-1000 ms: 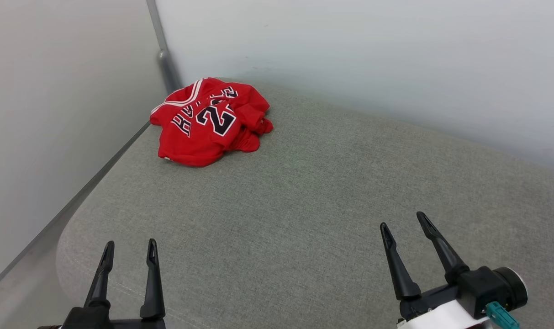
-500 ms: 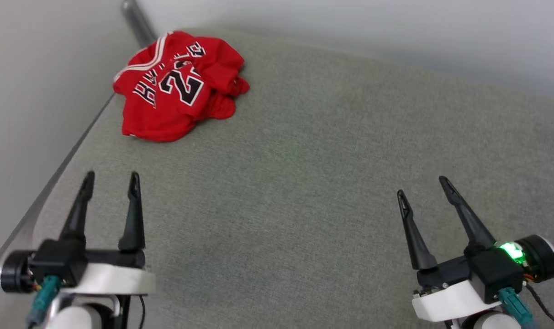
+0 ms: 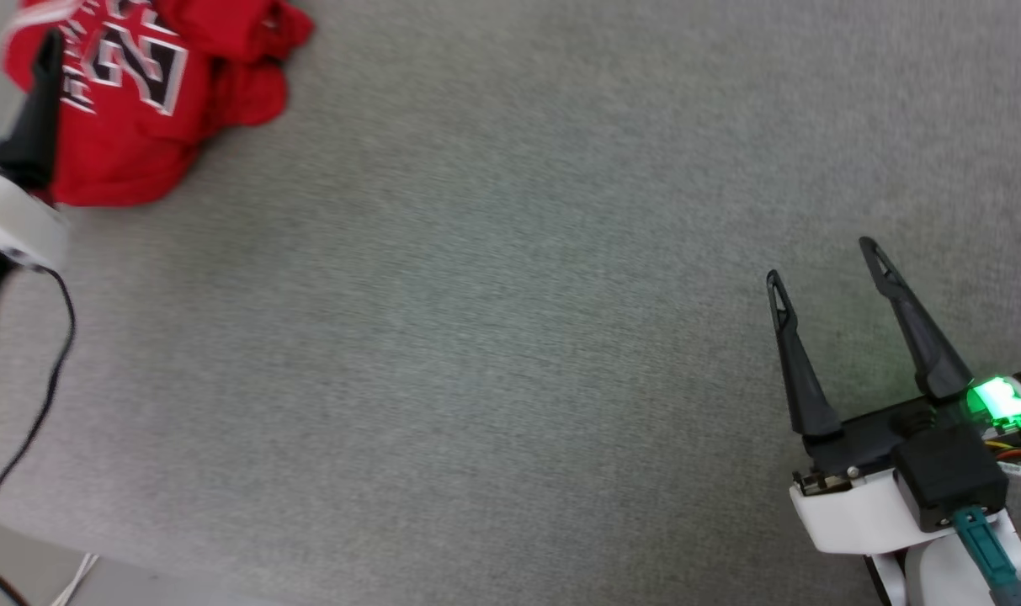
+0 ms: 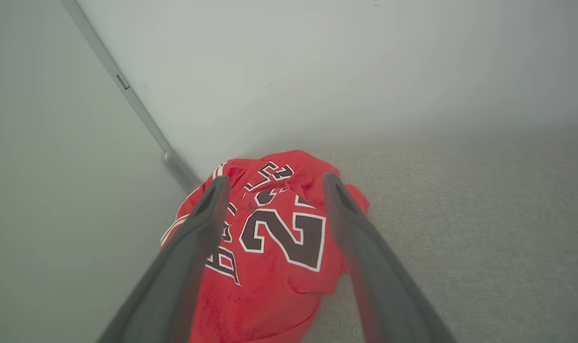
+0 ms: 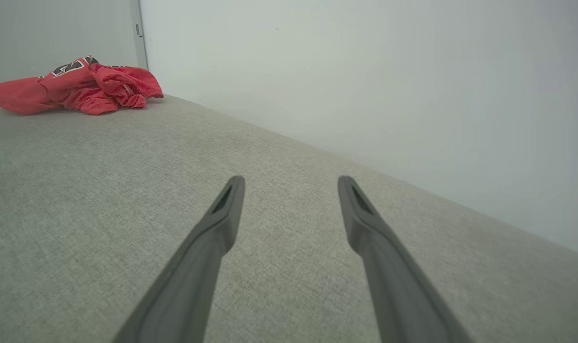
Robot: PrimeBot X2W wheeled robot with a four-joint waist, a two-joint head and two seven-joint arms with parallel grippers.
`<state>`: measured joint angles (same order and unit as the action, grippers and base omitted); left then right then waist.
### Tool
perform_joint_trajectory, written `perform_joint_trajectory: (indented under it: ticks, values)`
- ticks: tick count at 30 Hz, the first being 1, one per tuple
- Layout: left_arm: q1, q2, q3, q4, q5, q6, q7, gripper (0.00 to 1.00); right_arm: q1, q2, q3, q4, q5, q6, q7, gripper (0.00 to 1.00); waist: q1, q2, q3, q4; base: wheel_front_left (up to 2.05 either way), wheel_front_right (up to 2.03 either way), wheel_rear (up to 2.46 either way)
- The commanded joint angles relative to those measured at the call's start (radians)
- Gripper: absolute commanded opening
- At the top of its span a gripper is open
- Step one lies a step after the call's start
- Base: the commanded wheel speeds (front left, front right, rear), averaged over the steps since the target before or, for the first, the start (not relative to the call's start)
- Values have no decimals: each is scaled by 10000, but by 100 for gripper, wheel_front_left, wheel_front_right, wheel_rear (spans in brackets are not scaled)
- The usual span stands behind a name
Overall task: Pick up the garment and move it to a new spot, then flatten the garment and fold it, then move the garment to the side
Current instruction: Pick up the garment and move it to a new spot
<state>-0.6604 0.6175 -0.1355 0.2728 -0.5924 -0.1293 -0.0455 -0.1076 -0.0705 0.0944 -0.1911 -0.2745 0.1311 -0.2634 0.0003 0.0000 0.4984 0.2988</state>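
Note:
The garment [image 3: 140,93] is a crumpled red jersey with black, white-outlined lettering, heaped at the far left corner of the grey fabric surface [image 3: 476,337]. My left gripper [image 4: 277,180] is open and hovers just short of the heap, its two fingers framing the number on the garment [image 4: 279,238] without touching it. In the head view, one of its dark fingers [image 3: 34,109] overlaps the cloth's left edge. My right gripper [image 3: 821,260] is open and empty over bare fabric at the lower right, far from the garment [image 5: 79,85].
Pale walls [image 5: 365,71] close off the surface behind and to the left, meeting at a metal corner post [image 4: 126,95]. A black cable [image 3: 47,379] hangs from my left wrist. The surface's front edge [image 3: 140,572] runs along the lower left.
The head camera has tilted down and the whole picture has shifted. My left gripper has reached forward up to the garment. The garment itself has not moved. Both grippers stay open.

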Motion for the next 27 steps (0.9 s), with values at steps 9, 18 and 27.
perform_joint_trajectory:
  ticks: [9,18,27]
  values:
    - [-2430,2372,-899,1477,-4685,-6,4745,100,-437,52,39,-343,196,-7,-21,100,-3,0,2105,-1595,0,0,0]
    - [-3464,3070,-1387,2873,-5667,27,7368,100,-452,106,90,-113,355,-13,53,100,-3,0,2828,-2325,0,0,0]
    - [-3255,2360,-2146,3699,-5456,127,7846,0,-453,88,-91,-28,620,-17,62,100,-3,0,2739,-2490,0,0,0]
